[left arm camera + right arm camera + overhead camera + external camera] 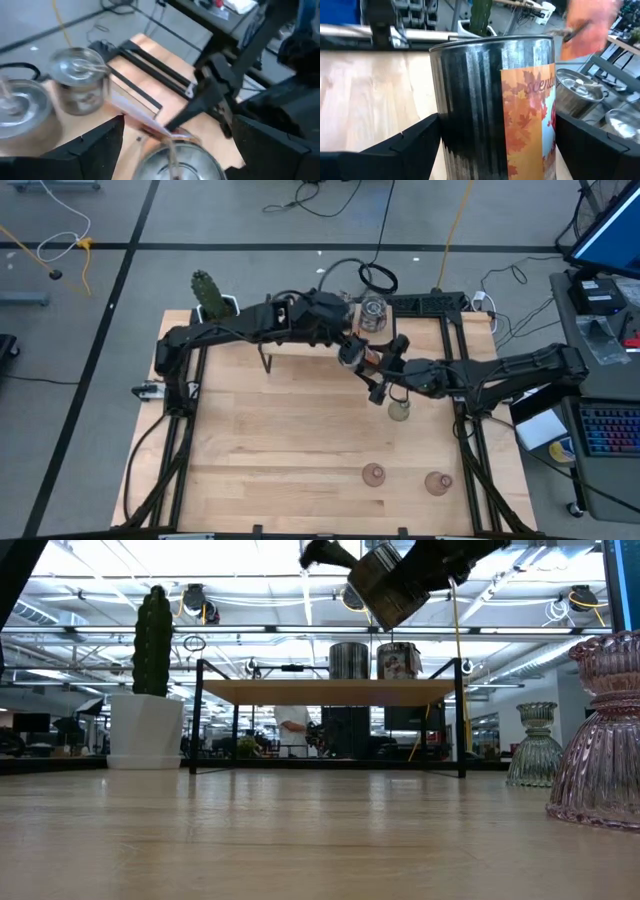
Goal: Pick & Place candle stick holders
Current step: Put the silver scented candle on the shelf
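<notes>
A round silvery holder with an orange leaf label [495, 105] is up in the air over the table's middle [385, 585], shut in my right gripper [495, 150], which reaches in from the right [385, 375]. My left gripper [177, 145] is open, above this holder's lidded top [180, 160]. Two more silvery holders [348, 660] [398, 660] stand on the raised wooden shelf [300, 692]. A pale green holder [399, 408] and two pink ones [373, 473] [437, 482] stand on their bases on the table. My right gripper pinches the silvery holder's ribbed side wall [442, 125] between its two fingers, which lie across the round body. It comes from the table's right side. The holder is lifted clear of the table and tilted [385, 585].
A cactus [152, 640] in a white pot [145, 730] stands at the table's far left. The shelf on dark legs spans the far side. Black frame rails [185, 430] run along both table sides. Bare wood lies at the near left. A person shows far behind.
</notes>
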Robot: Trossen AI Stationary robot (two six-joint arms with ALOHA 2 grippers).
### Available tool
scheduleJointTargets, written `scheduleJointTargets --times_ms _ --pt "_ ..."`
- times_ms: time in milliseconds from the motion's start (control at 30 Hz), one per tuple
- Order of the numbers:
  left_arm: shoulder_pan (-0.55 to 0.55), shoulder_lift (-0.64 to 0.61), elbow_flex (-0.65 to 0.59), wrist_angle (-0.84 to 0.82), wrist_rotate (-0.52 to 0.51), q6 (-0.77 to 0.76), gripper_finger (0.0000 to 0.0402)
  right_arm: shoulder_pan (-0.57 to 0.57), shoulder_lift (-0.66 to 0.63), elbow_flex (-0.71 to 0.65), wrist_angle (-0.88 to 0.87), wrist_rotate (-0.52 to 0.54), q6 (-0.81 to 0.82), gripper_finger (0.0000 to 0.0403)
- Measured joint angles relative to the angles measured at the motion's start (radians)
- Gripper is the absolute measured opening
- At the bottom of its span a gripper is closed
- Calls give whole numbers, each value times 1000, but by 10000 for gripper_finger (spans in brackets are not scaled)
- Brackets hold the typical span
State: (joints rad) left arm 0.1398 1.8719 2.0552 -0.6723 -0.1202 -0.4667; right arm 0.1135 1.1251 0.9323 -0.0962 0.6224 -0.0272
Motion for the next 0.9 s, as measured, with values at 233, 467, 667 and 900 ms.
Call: scheduleJointTargets --times_ms 233,467,667,900 --pt "-14 -104 0 -176 -159 1 366 -11 -3 -120 306 13 42 337" --pt "-58 -153 -1 -384 -179 -7 357 -48 -2 -272 632 92 49 337" --pt "-96 -152 -1 -496 -229 -38 361 -87 -3 -365 750 93 135 340" --pt "-129 -152 -1 -673 -412 -173 374 -111 18 -389 797 92 147 337"
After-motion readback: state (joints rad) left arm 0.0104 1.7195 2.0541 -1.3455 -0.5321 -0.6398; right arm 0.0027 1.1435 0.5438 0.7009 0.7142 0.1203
